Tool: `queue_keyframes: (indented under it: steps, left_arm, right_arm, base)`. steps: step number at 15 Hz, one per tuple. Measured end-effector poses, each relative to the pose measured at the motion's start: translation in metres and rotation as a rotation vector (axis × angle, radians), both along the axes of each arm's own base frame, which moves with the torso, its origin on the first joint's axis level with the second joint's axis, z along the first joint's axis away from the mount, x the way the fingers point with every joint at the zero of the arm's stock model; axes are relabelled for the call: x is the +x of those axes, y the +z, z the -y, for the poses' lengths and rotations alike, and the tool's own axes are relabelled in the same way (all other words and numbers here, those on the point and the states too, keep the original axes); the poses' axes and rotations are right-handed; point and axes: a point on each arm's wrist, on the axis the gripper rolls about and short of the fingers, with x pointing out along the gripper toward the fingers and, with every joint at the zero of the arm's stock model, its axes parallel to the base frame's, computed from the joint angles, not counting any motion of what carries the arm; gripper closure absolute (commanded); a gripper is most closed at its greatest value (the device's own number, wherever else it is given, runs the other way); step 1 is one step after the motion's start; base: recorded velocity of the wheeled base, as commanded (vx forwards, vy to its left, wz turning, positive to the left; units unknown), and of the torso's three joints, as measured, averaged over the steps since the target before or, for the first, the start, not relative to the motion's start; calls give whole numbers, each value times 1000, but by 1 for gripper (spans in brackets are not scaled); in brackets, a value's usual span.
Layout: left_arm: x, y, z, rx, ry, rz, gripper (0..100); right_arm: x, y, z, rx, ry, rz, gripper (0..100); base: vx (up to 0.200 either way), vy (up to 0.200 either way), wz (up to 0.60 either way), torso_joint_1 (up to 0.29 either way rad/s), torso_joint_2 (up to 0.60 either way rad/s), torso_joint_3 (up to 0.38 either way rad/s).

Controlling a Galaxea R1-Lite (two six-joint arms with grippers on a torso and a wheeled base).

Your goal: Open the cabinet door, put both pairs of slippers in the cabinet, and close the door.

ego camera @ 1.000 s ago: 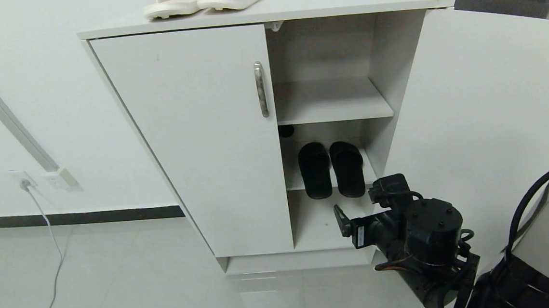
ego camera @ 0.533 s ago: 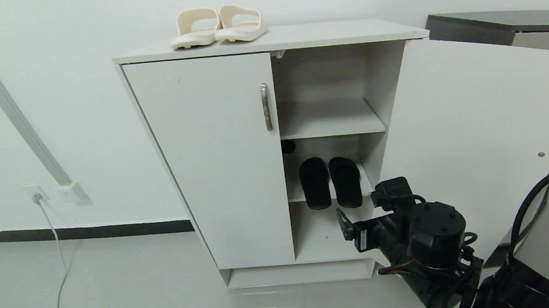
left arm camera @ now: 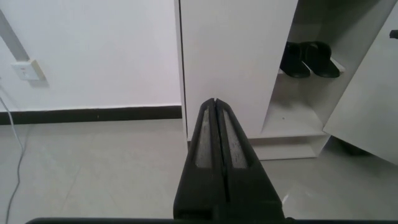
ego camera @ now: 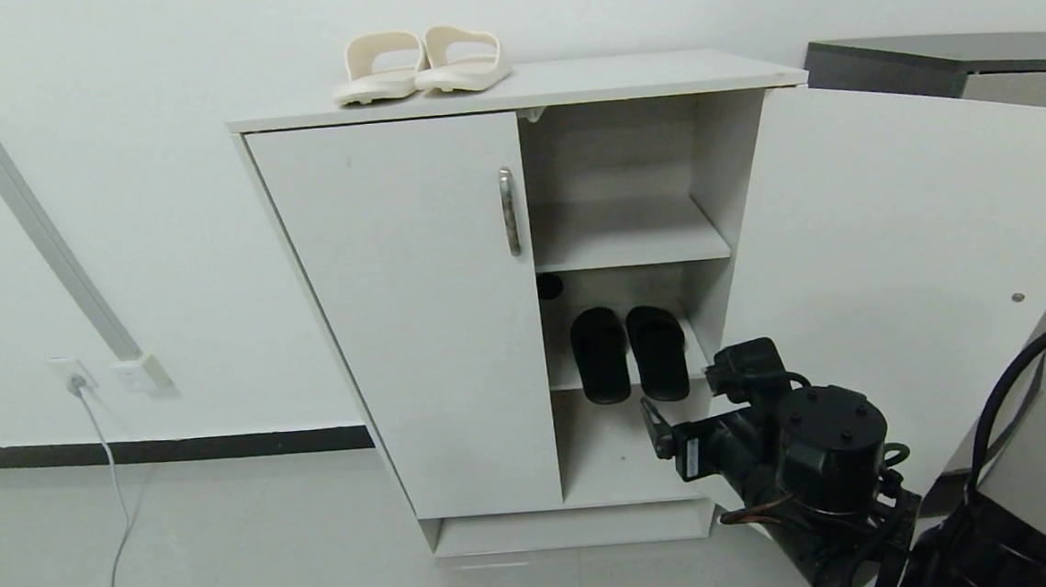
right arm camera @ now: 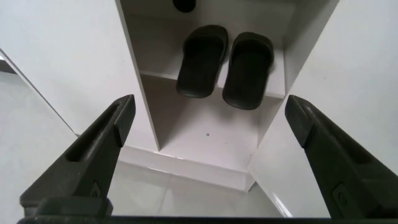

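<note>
Evidently the black slippers [ego camera: 419, 61] come next. They sit side by side, touching, on top of the cabinet [ego camera: 655, 72], above the shut left door [ego camera: 414, 310]. The black slippers [ego camera: 629, 355] lie on the middle shelf behind the open right door [ego camera: 898, 258].

The right tool [right arm camera: 208, 102] hangs low in front of that open bay, its jaws spread wide. The left tool [left arm camera: 214, 102] is pressed together, holding nothing, and faces the cabinet's lower left side.

To do this well, the right arm should probably rise clear of the open door's edge and come at the black pair from the front. It could pinch both slippers together by their inner sides. They should go deep enough that nothing overhangs and blocks the door.
</note>
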Motion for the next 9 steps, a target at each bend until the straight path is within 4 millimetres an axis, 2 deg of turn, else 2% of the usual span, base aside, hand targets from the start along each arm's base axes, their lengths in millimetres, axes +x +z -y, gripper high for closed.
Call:
queue_keyframes:
  steps: [9]
  left_arm:
    - [0,0,0,-6,1,1,100]
  right_arm:
    - [-1,-1,-1,-4,3,-1,0]
  base:
    - [0,200,0,5,-1,4]
